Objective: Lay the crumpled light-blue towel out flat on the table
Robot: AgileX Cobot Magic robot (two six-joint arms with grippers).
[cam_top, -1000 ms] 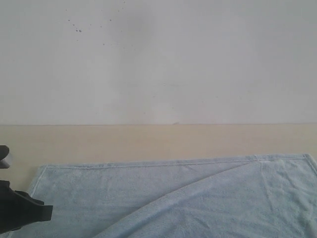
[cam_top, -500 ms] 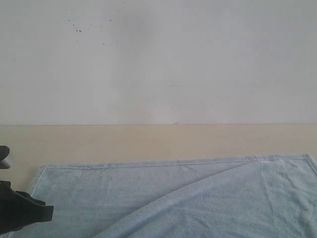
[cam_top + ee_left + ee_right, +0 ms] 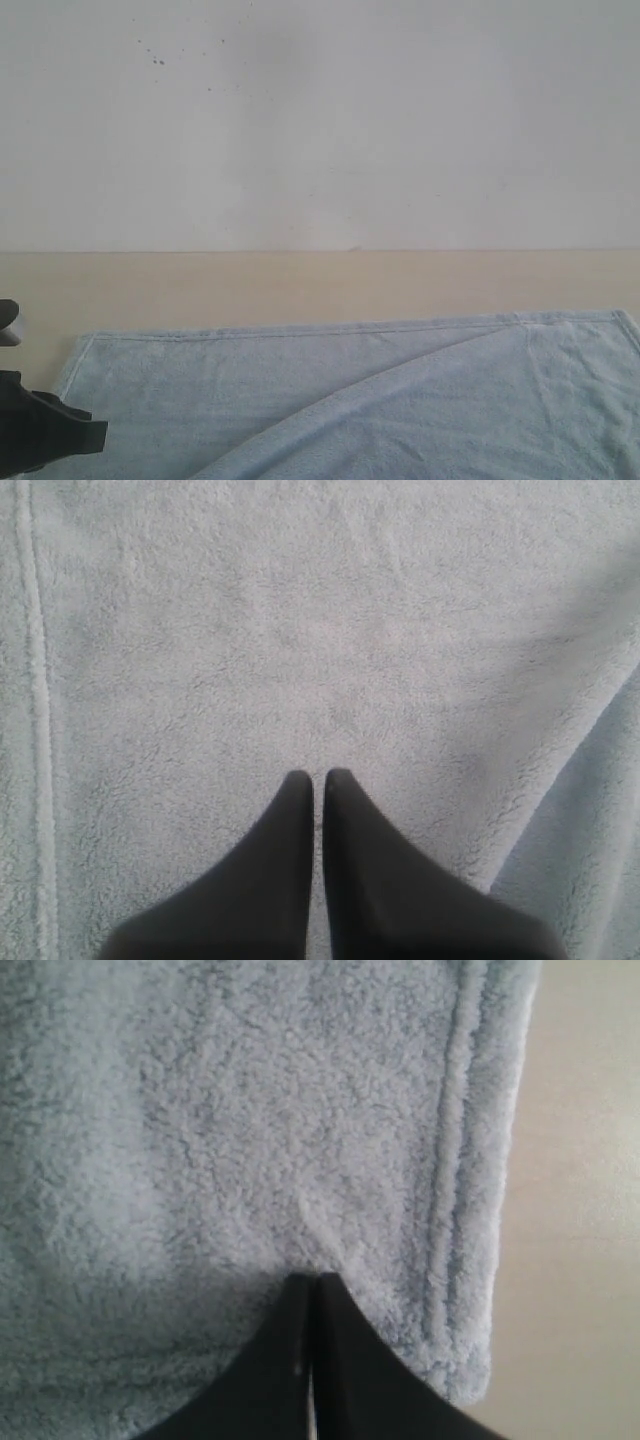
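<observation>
The black left gripper and right gripper both have jaws squeezed together right at the fluffy pale light-blue terry towel, which lies mostly spread on the smooth beige table, though a big diagonally folded-over flap probably needs flattening.

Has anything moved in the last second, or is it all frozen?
Barely. The left gripper, at the left edge of the exterior view, has sunk a touch lower in the picture. Nothing was taken hold of or let go. The towel, with its big fold lying across it, and the table look unchanged.
</observation>
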